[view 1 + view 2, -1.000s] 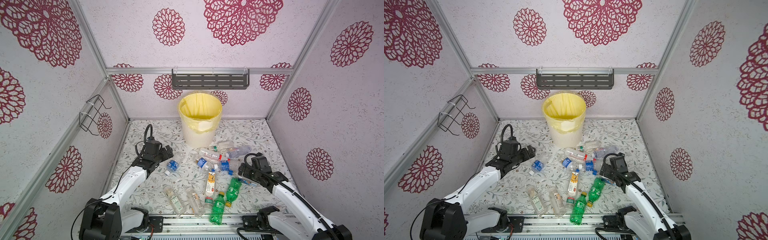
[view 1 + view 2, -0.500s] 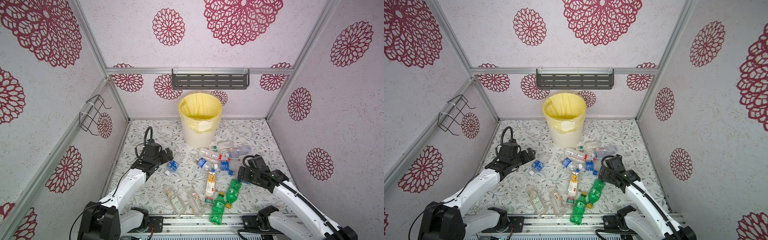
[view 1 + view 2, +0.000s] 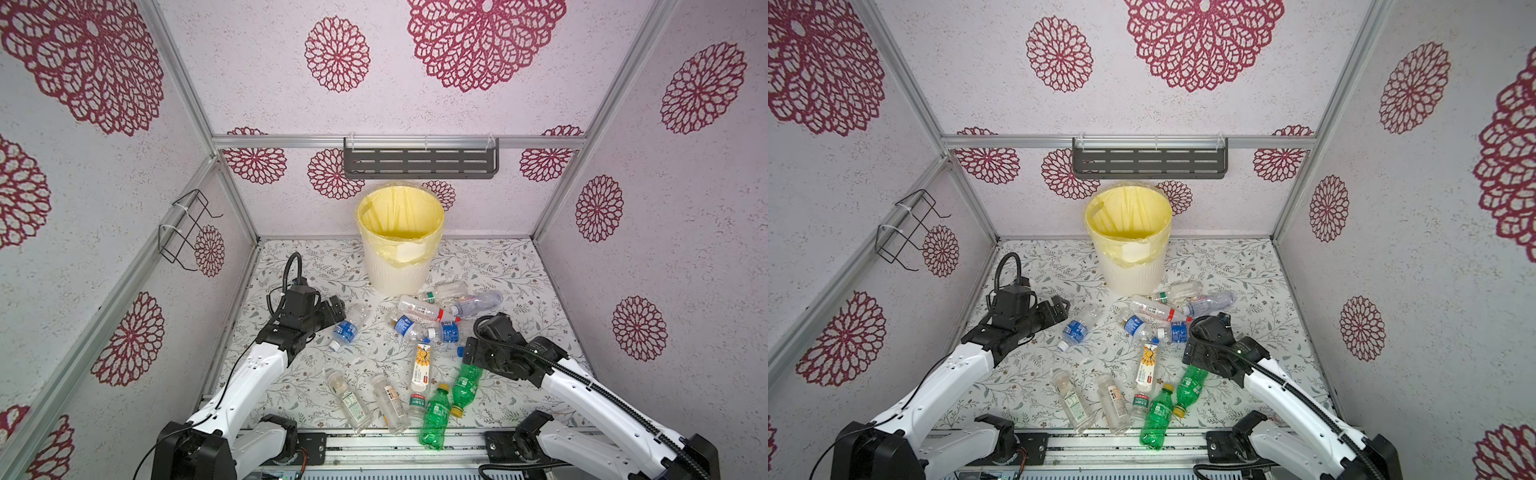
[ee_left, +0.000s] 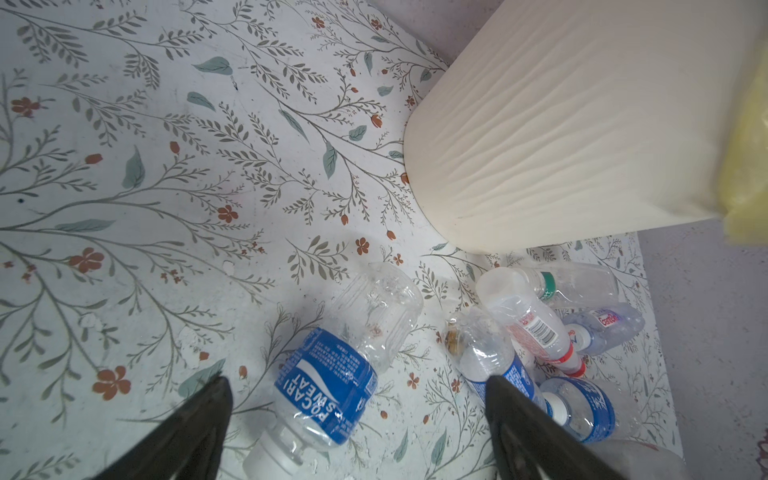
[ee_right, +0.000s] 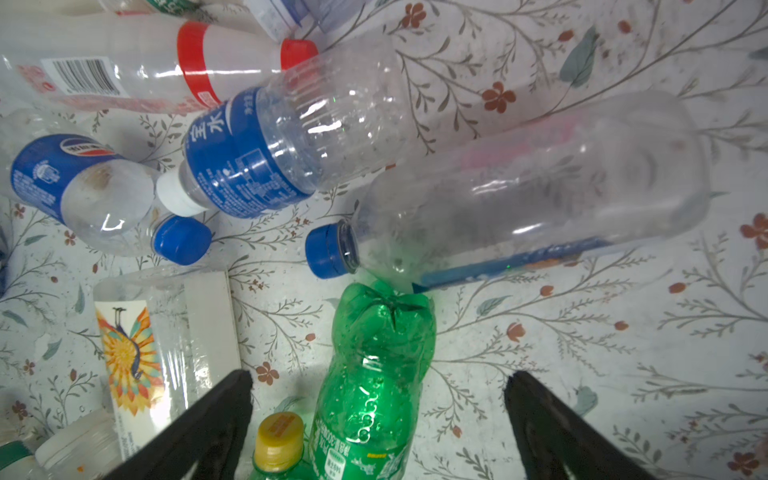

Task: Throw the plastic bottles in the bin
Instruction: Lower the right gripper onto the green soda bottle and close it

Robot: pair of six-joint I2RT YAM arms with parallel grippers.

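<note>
While thirteen plastic bottles (image 3: 422, 365) lie scattered over the floral tabletop (image 3: 498, 266) in the lower middle of both top views, one bin (image 3: 397, 272) stands upright behind them at the centre, near the back wall, with its yellow liner (image 3: 374, 216) folded over the rim. Eleven bottles look clear and two are green, though the count is unsure where five or six overlap in a heap just lower right of the bin. The left gripper (image 4: 356, 380) is spread wide and empty, with a lone blue-labelled bottle (image 3: 347, 328) showing between its fingers. The right gripper (image 5: 379, 374) is equally wide and empty above a green bottle (image 5: 374, 374), whose base touches a clear blue-capped bottle (image 5: 519, 199). The heap lies between this gripper and the bin. One grey slotted shelf (image 3: 419, 164) hangs above the bin, and one wire rack (image 3: 187, 228) is on the left wall.
</note>
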